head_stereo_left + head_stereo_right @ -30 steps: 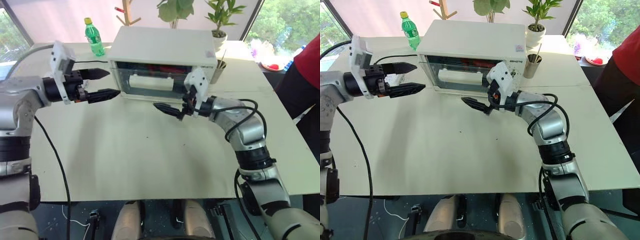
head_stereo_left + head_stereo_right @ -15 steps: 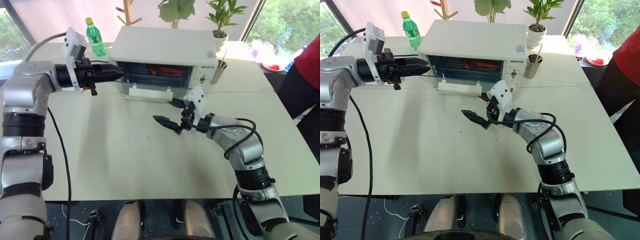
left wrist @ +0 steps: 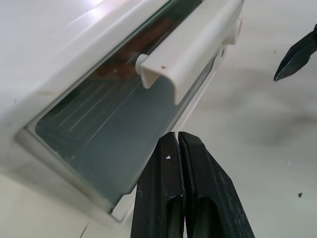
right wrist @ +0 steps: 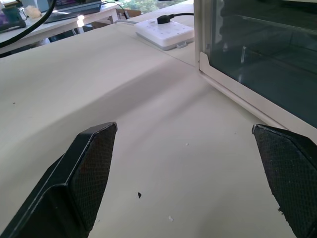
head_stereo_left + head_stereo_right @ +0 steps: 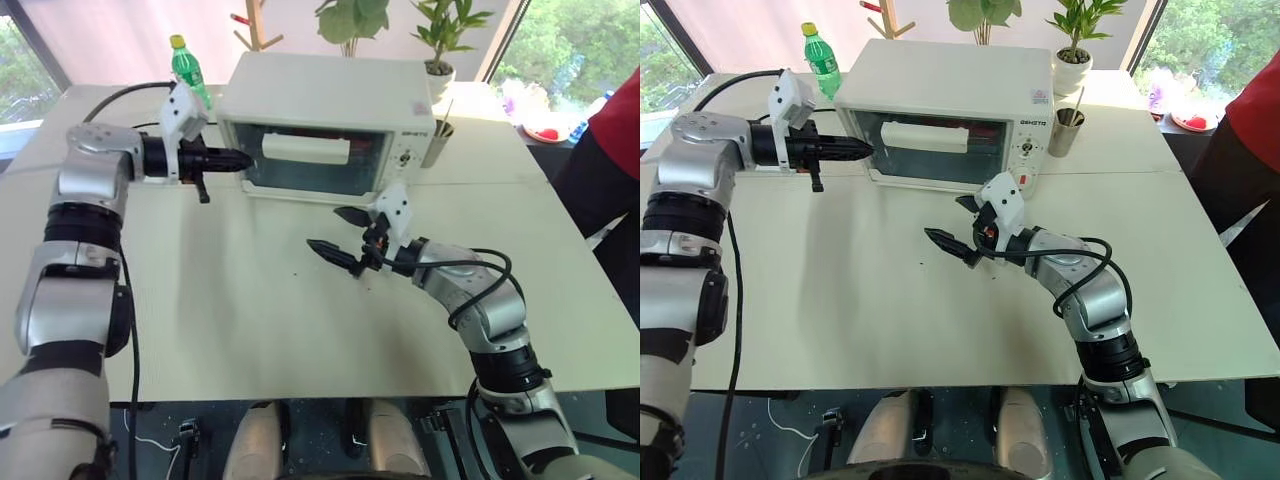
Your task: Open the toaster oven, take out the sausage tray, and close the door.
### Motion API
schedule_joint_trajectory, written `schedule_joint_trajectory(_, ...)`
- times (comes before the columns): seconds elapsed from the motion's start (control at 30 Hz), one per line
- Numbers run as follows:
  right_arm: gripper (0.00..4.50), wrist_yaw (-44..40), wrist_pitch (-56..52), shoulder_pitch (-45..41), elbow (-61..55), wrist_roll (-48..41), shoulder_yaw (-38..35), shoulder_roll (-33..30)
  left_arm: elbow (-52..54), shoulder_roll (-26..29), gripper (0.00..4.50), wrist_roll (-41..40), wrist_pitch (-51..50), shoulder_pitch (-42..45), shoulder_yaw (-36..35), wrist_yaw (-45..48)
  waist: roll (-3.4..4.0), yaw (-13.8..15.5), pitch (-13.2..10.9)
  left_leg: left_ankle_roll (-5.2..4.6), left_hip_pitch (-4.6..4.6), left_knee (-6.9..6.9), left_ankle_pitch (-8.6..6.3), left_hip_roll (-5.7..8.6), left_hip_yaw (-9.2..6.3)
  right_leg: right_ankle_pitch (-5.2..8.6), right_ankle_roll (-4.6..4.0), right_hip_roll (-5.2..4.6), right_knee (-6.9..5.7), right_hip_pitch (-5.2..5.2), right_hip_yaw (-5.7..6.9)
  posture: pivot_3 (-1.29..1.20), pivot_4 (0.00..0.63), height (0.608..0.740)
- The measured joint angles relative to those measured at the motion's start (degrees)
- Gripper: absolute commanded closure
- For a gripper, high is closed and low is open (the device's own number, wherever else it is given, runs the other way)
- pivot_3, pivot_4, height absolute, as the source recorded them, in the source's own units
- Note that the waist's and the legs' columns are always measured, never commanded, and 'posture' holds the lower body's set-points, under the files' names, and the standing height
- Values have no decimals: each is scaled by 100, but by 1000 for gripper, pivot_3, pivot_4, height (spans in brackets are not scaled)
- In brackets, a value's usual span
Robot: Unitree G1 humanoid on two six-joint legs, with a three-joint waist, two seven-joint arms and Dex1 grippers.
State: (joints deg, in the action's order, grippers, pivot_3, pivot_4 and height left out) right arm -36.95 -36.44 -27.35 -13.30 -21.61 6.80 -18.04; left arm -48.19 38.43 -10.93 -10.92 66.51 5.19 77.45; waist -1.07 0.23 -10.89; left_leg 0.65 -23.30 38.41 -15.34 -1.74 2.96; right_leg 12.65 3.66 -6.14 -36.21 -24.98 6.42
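1. Cream worktop (image 5: pixel 250 300); windows and potted plants (image 5: pixel 440 35) behind.
2. White toaster oven (image 5: pixel 330 110), upper centre; glass door (image 5: pixel 310 165) shut.
3. Left end effector (image 5: pixel 240 159): fingers together beside the door's left edge.
4. Right end effector (image 5: pixel 335 235): fingers apart, empty.

A wide cream table (image 5: pixel 840 320) stands before large windows (image 5: pixel 570 40) with green trees outside and daylight coming in. Along its far edge are a green soda bottle (image 5: pixel 187 72), potted plants (image 5: pixel 440 35) and a metal cup (image 5: pixel 1067 130). A white power strip (image 4: pixel 165 33) lies near the far left corner.
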Motion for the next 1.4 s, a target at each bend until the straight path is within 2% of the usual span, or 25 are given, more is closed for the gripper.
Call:
schedule_joint_trajectory(0.17,0,-48,266,-633,556,98,-19,-4,975,209,4440,-476,-871,-123,-329,377,0,-102,0,0,0,3,0,-2,-3,0,0,0,-2,-1,-1,0,150,717)
schedule_joint_trajectory(0.2,0,-77,353,-758,730,126,-25,-14,1269,284,4208,-565,-1047,-255,-427,380,0,-127,0,0,2,3,0,-3,-1,0,0,1,-2,-1,-2,0,150,717)
schedule_joint_trajectory(0.27,0,-126,490,-928,1060,193,-44,-56,1728,434,3522,-718,-1354,-551,-521,365,1,-140,0,0,3,3,0,-5,-2,0,0,3,-4,-1,-3,0,150,717)
schedule_joint_trajectory(0.5,0,-353,955,-1443,2092,393,-73,-127,3337,909,22,-1316,-2346,-2045,-1147,-35,2,-100,-1,1,-3,9,1,-10,-5,0,-1,5,-5,-4,-4,0,150,717)
schedule_joint_trajectory(0.67,0,-534,1154,-1693,2392,467,-58,-104,4140,1061,22,-1644,-2683,-2483,-1559,-437,2,-89,-1,-4,-8,34,-3,-9,-12,0,-1,5,-10,1,-3,0,150,717)
schedule_joint_trajectory(0.87,0,-664,1272,-1849,2479,516,-46,-76,4378,1066,22,-1815,-2764,-2683,-1601,-710,2,-97,-1,-4,-8,38,-3,-9,-11,-1,-1,6,-14,1,-3,0,150,717)
schedule_joint_trajectory(1.1,0,-691,1233,-1855,2427,510,-46,19,4318,1065,22,-1846,-2698,-2686,-1566,-780,2,-98,-1,-4,-8,39,-3,-9,-11,-1,-1,6,-14,1,-3,0,150,717)
schedule_joint_trajectory(1.4,0,-544,1077,-1415,1638,516,14,99,3594,949,22,-1658,-2278,-2284,-1248,-707,2,-94,-1,-5,-9,39,-4,-8,-10,-1,-1,6,-14,1,-2,0,150,717)
